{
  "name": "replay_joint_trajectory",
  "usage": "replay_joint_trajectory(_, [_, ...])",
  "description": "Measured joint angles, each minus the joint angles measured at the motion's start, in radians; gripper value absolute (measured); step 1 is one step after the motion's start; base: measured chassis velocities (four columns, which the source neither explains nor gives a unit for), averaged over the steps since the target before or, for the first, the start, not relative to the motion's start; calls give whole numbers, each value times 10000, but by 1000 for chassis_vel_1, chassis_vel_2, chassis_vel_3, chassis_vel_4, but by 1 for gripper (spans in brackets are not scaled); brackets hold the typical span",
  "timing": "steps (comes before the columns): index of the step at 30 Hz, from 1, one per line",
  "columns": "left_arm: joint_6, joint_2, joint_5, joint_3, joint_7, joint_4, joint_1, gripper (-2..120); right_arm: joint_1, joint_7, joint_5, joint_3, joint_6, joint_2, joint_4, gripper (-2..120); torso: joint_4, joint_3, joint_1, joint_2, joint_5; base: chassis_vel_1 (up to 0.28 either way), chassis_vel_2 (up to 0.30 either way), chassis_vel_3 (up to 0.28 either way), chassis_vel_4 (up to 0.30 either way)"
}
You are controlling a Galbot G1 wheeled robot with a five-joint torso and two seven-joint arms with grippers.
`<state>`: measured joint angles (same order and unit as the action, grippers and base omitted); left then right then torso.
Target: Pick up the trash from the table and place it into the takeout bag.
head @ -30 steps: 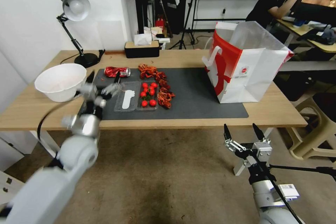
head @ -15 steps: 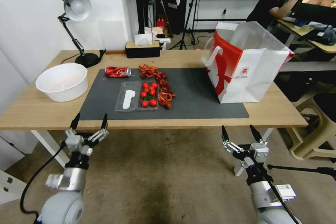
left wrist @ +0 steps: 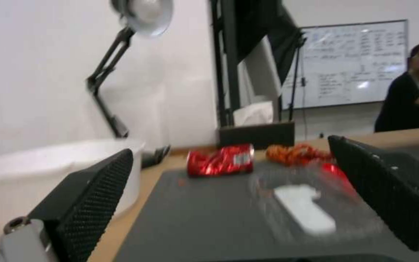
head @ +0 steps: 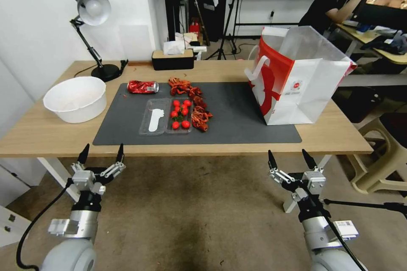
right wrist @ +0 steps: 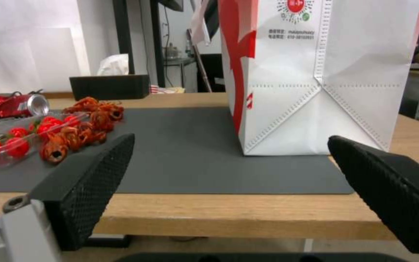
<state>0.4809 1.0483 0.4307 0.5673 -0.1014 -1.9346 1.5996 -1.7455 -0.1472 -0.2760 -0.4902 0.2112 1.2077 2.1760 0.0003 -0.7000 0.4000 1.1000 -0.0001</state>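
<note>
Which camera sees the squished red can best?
The head view: the crushed red can lies whole and sharp on the mat's far left corner. The left wrist view shows it blurred between the fingers; the right wrist view catches it at the edge.

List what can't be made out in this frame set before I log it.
- Inside of the bag: head view, its own walls hide the contents.
- Inside of the basin: left wrist view, seen side-on and cut by the edge; the left claw finger covers part.
- Clear tray: left wrist view, blurred, so the contents are unreadable.
- Bag top and handles: right wrist view, cut off by the top edge.
- Small print on the bag: right wrist view, too small.
</note>
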Motion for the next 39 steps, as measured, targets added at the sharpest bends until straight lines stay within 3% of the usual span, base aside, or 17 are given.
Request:
replay_joint_trajectory(3, [-804,-1227,577,-481,403,211,-1575,100,-6,3,-3,-5,0,-79,2,100,-7,0,1,0,2,0,0,0,0])
replay_joint_trajectory(4, [-804,-1227,577,-481,403,211,-1575,100,-6,3,-3,-5,0,-79,2,100,-7,0,1,0,2,0,0,0,0])
replay_joint_trajectory(7, [-1503,-2379,1309,-1180,1305,818,-3118,100,-51,-5,-10,-50,-1,-118,70,100,-8,-2,2,-2,-1,0,0,0,0])
replay_joint_trajectory(8, [-1503,-2379,1309,-1180,1305,818,-3118,100,-51,-5,-10,-50,-1,-118,70,100,-8,-2,2,-2,-1,0,0,0,0])
replay_joint_trajectory(10, [-2250,-3260,2040,-1731,1788,1336,-4418,100,-81,0,-4,-84,-3,-134,132,100,-9,-2,2,-2,0,0,0,0,0])
replay_joint_trajectory(17, [-2748,-4279,2293,-1829,2318,2191,-5344,100,659,-8,-288,316,-161,-627,-151,100,3,-2,2,-3,1,0,0,0,0])
replay_joint_trajectory(20, [-2831,-4707,2089,-2238,2838,2892,-6192,100,817,-17,-411,381,-193,-817,-215,100,7,-2,3,-3,-5,0,0,0,0])
replay_joint_trajectory(22, [-3326,-5165,1956,-3255,3677,3465,-7694,100,806,-33,-461,332,-199,-874,-215,100,-5,-2,2,-2,1,0,0,0,0])
replay_joint_trajectory(24, [-3461,-5226,1940,-3570,3866,3587,-8099,100,802,-34,-461,332,-199,-866,-214,100,-8,-1,1,-2,1,0,0,0,0])
replay_joint_trajectory(26, [-3712,-5313,1892,-4757,4330,3992,-9413,100,809,-34,-434,355,-199,-799,-222,100,-2,0,1,-2,2,0,0,0,0])
replay_joint_trajectory(27, [-3712,-5313,1892,-4757,4330,3992,-9413,100,809,-34,-434,355,-199,-799,-222,100,-2,0,1,-2,2,0,0,0,0])
replay_joint_trajectory(30, [-3783,-5223,1526,-6991,5261,5097,-11934,100,857,-28,-343,442,-199,-715,-269,100,-3,-2,2,-2,-2,0,0,0,0])
replay_joint_trajectory(31, [-3776,-5111,1182,-7513,5511,5468,-12647,100,872,-28,-329,457,-200,-703,-275,100,0,-1,2,-3,2,0,0,0,0])
replay_joint_trajectory(32, [-3776,-5111,1182,-7513,5511,5468,-12647,100,872,-28,-329,457,-200,-703,-275,100,0,-1,2,-3,2,0,0,0,0])
replay_joint_trajectory(35, [-3578,-4348,-496,-9700,6720,7046,-15306,100,873,-27,-300,460,-207,-682,-280,100,-6,-2,1,-1,2,0,0,0,0])
replay_joint_trajectory(36, [-3578,-4348,-496,-9700,6720,7046,-15306,100,873,-27,-300,460,-207,-682,-280,100,-6,-2,1,-1,2,0,0,0,0])
replay_joint_trajectory(39, [-3051,-3291,-1933,-10866,8164,8683,-17026,100,795,-27,-298,378,-201,-685,-281,100,-6,-2,1,-2,0,0,0,0,0])
